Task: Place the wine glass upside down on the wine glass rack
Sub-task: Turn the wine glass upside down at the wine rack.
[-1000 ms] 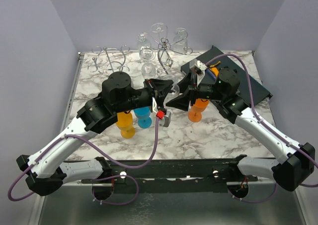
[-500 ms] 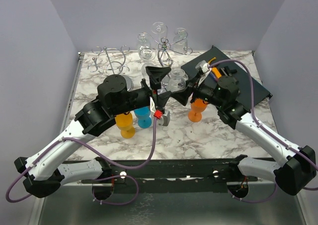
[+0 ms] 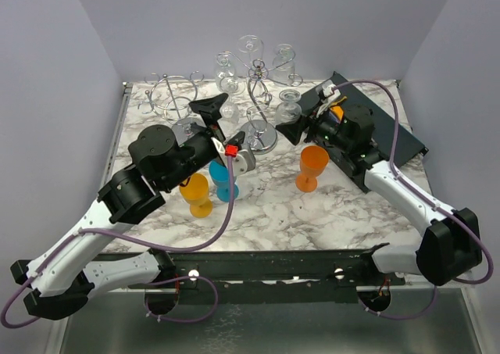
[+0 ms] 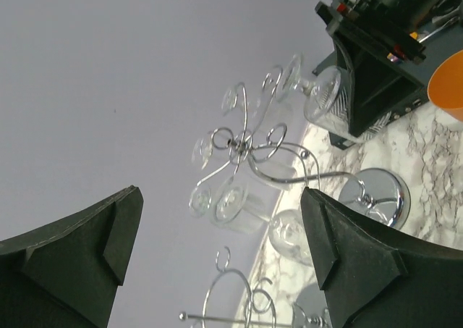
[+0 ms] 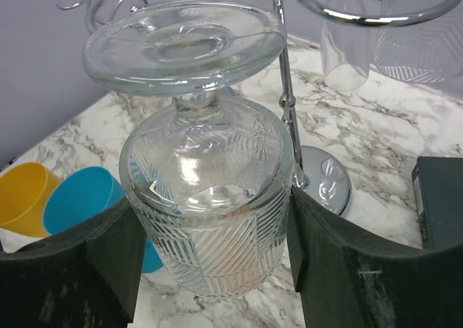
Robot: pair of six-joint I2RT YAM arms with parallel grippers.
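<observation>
Clear cut-pattern wine glass point(image 5: 210, 190): being held inverted, round foot uppermost and bowl mouth facing down, so it is already turned the way the rack stores its stock. Right gripper point(image 5: 210, 259): clamping the bowl from both sides, its black fingers point(image 5: 108, 263) pressing against the ribbed glass low on the bowl and leaving the stem and foot free to slide into a wire slot. The glass is hanging in the air just right of the chrome wire wine glass rack point(image 3: 257, 88), near one of its curled arms but, as far as the views show, not touching it. The rack's round mirror base point(image 5: 327, 177) is standing on the marbled tabletop point(image 3: 328, 213). Several other clear glasses point(image 3: 228, 79) are hanging foot-up from the rack's arms, showing the intended resting pose. Left gripper point(image 4: 217, 263): standing wide apart and carrying nothing, pointing toward the rack from the left, probably keeping out of the right arm's path. A second chrome wire stand point(image 3: 173, 92) is standing at the rear left. An orange plastic goblet point(image 3: 312, 166), a blue plastic goblet point(image 3: 225, 180) and a yellow plastic goblet point(image 3: 195, 194) are standing upright toward the front, apart from the rack and taking no part in this step. Judgement: the hanging is not yet made; the foot needs lining up with a free wire loop before the fingers let go.
</observation>
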